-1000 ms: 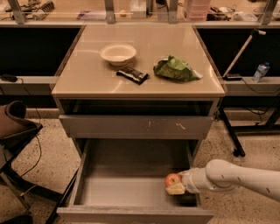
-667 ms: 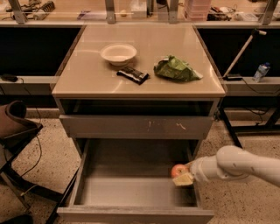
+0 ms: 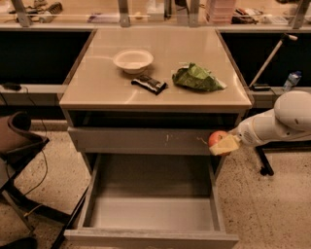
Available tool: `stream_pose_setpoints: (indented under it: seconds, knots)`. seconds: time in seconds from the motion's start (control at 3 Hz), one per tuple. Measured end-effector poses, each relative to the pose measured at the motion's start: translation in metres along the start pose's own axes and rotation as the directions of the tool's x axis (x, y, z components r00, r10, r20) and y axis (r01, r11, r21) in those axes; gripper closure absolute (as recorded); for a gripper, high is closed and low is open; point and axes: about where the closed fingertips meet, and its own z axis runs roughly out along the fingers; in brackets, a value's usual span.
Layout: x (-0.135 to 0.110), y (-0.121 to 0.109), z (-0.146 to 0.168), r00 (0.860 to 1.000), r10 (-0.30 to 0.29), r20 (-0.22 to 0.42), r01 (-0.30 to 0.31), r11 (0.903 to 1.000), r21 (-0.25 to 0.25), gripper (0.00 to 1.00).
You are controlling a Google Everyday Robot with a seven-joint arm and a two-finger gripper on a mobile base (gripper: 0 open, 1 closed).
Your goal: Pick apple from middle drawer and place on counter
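The small red-orange apple (image 3: 217,137) is held in my gripper (image 3: 221,143), which is shut on it. The gripper hangs in the air at the right end of the scratched grey drawer front (image 3: 146,140), above the open middle drawer (image 3: 150,211) and below the counter's front edge. The drawer's tray holds nothing. My white arm (image 3: 279,121) reaches in from the right. The beige counter (image 3: 160,58) tops the cabinet.
On the counter stand a white bowl (image 3: 133,60), a dark snack bar (image 3: 149,84) and a green foil bag (image 3: 197,78). A cluttered bench (image 3: 146,12) runs behind. A dark chair (image 3: 17,141) stands at the left, a cane (image 3: 269,56) and bottle (image 3: 290,80) at the right.
My gripper has lifted the apple up out of the drawer tray to the level of the scratched drawer front, at the cabinet's right side.
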Motion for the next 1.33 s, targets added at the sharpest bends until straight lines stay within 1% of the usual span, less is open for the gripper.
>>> stream_pose_setpoints:
  seconds: [0.33,0.67,1.0,1.33]
  knots:
    - [-0.021,0.000,-0.042,1.000,0.004,-0.007,-0.004,0.9999,0.012,1.00]
    - [-0.017,0.012,-0.051,0.999,0.006,-0.034,-0.007,0.9996,-0.026,1.00]
    - [-0.017,0.012,-0.051,0.999,0.006,-0.034,-0.007,0.9996,-0.026,1.00]
    - [-0.047,-0.004,-0.089,1.000,0.009,-0.020,-0.009,1.0000,0.004,1.00]
